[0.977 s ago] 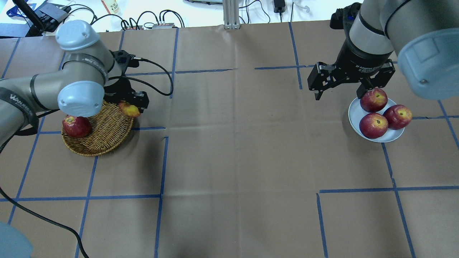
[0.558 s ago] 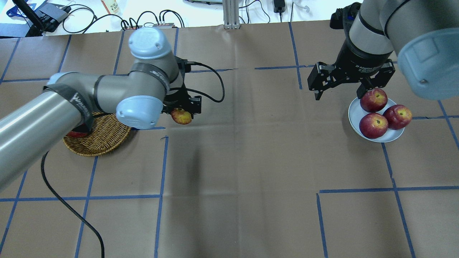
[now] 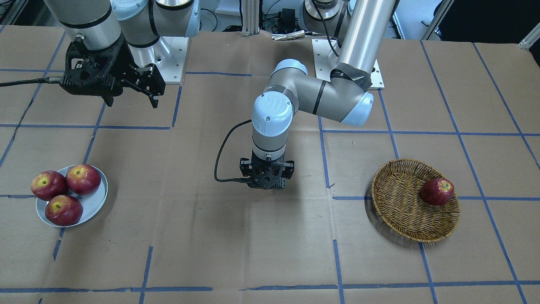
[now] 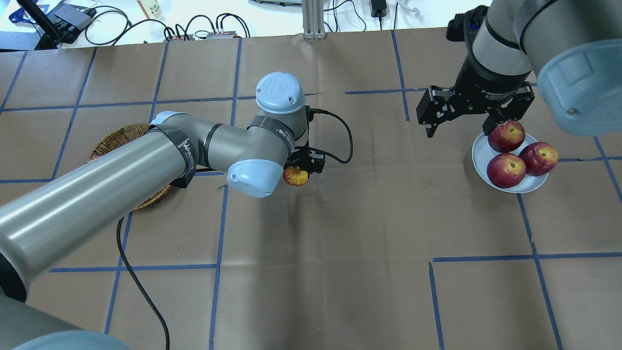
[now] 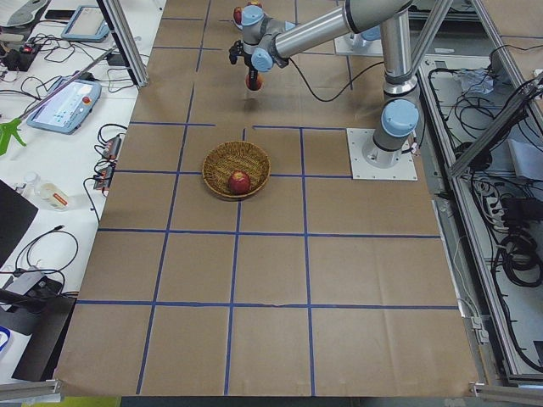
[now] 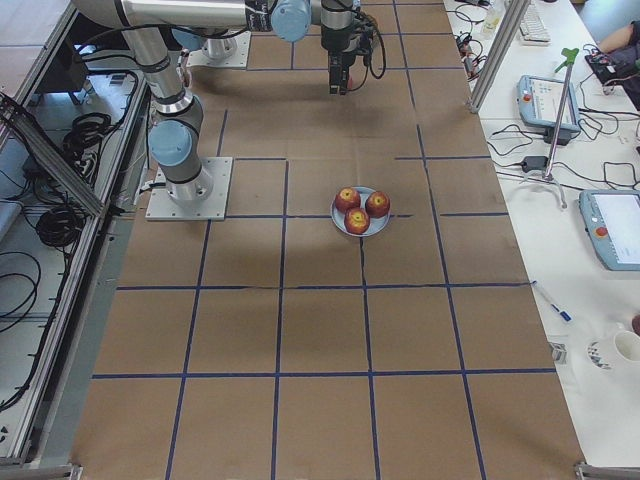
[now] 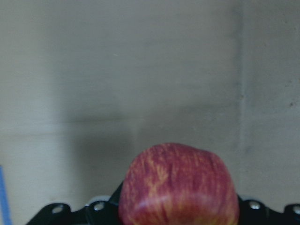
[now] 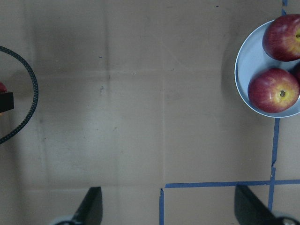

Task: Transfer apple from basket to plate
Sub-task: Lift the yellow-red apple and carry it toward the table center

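My left gripper point(image 4: 297, 171) is shut on the apple point(image 4: 296, 176), orange-red streaked with yellow, and holds it above the bare table near the middle, right of the basket point(image 4: 121, 133). The left wrist view shows the apple point(image 7: 178, 187) between the jaws. In the front view the gripper point(image 3: 266, 179) hides it. The wicker basket point(image 3: 400, 211) holds one dark red apple point(image 3: 437, 191). The pale plate point(image 4: 481, 155) at the right holds three red apples. My right gripper point(image 4: 460, 121) is open and empty, hovering just left of and above the plate point(image 8: 243, 70).
The left arm's black cable point(image 4: 340, 141) loops beside the wrist and trails over the table's left front. Blue tape lines cross the brown paper. Cables and boxes lie beyond the far edge.
My left arm has swung right with the apple, from the basket's rim out over the table's middle. The right gripper has stayed in place, open.
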Robot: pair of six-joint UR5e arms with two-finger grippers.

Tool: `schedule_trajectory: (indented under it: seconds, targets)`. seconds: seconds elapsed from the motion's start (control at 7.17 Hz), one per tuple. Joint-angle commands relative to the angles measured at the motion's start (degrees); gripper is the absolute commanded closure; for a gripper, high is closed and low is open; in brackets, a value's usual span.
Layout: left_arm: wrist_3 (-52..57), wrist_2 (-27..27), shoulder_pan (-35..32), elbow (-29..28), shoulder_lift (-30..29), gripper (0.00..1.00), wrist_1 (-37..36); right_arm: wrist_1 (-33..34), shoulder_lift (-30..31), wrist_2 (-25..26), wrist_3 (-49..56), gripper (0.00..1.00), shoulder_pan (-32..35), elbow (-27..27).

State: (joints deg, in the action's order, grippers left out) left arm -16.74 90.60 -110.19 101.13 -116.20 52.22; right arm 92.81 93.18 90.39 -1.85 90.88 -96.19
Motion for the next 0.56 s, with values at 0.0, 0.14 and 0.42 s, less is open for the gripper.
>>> schedule_trajectory:
  seconds: [0.0,0.14,0.42]
  targets:
    - [-0.6,-0.2,-1.3,-3.6,-3.1,0.59,-0.6,0.0,0.0,0.1,0.0,0.00,0.0,0.0]
    - [-0.9,-0.2,-2.2,-4.7,-4.5,0.59,-0.7,0.0,0.0,0.1,0.0,0.00,0.0,-0.1]
    - [-1.2,0.1,-3.3,-6.0,-5.9,0.59,-0.8,0.0,0.0,0.1,0.1,0.00,0.0,-0.1]
